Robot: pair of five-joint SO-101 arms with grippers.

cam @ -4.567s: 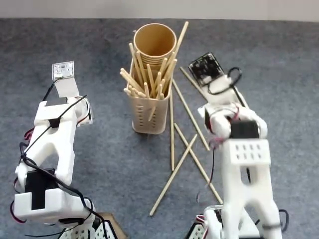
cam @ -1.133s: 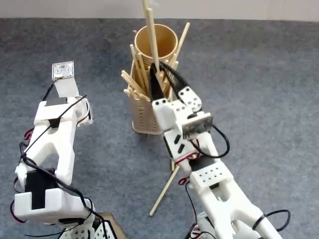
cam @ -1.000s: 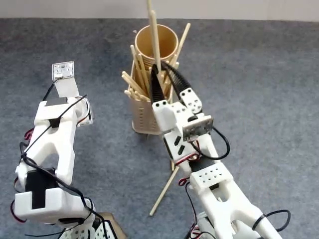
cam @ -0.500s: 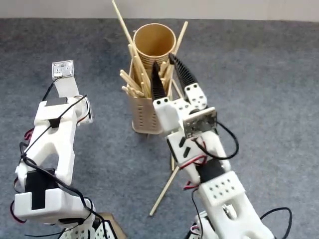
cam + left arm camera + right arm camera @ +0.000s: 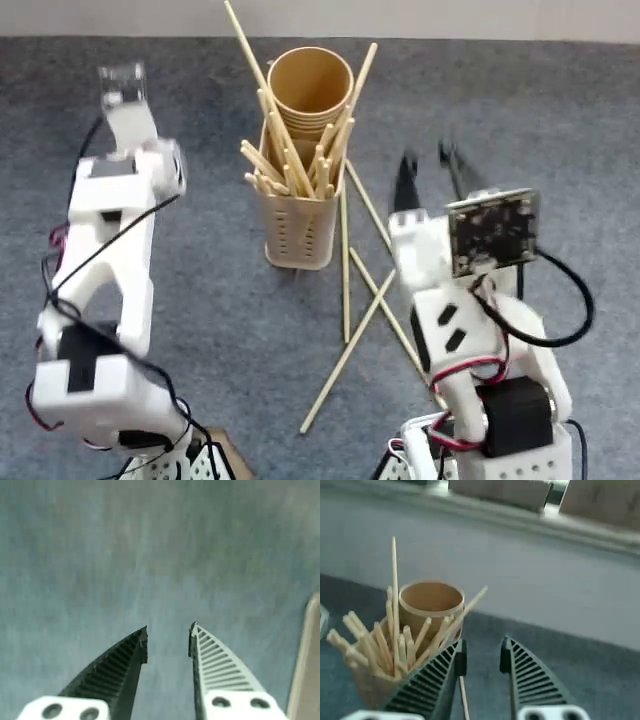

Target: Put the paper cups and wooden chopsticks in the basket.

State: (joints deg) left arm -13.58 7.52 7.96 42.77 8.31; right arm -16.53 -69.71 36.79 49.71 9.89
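Right, fingers first: the right gripper [image 5: 482, 655] shows its two ribbed fingers [image 5: 527, 680] a narrow gap apart with nothing between them. It hangs above the grey surface [image 5: 560, 120], just beside the basket [image 5: 297, 235] on the right arm's side. Over on the other arm, the left gripper [image 5: 168, 632] is parted about as much, empty too, and looks down on bare surface towards the far left corner.

Now the score. The basket stands upright near the middle of the far edge. The paper cups [image 5: 310, 85] sit nested in its far half, mouth up, so that part looks done. A thick bundle of chopsticks [image 5: 290, 170] is packed in front of them.

What is left, by my count, is four loose chopsticks [image 5: 346, 270] lying flat between the basket and the right arm's base.

As for the axes, the bundle stands on end and fans out. One long stick [image 5: 250, 60] leans up and away towards the far left corner. On the surface, one loose stick runs almost straight from far edge to near edge, close along the basket's side. A second slants from the near edge up towards the right arm. Two more slant the opposite way, and one of them crosses that second stick. Any of them would want a grip across its length, I reckon.
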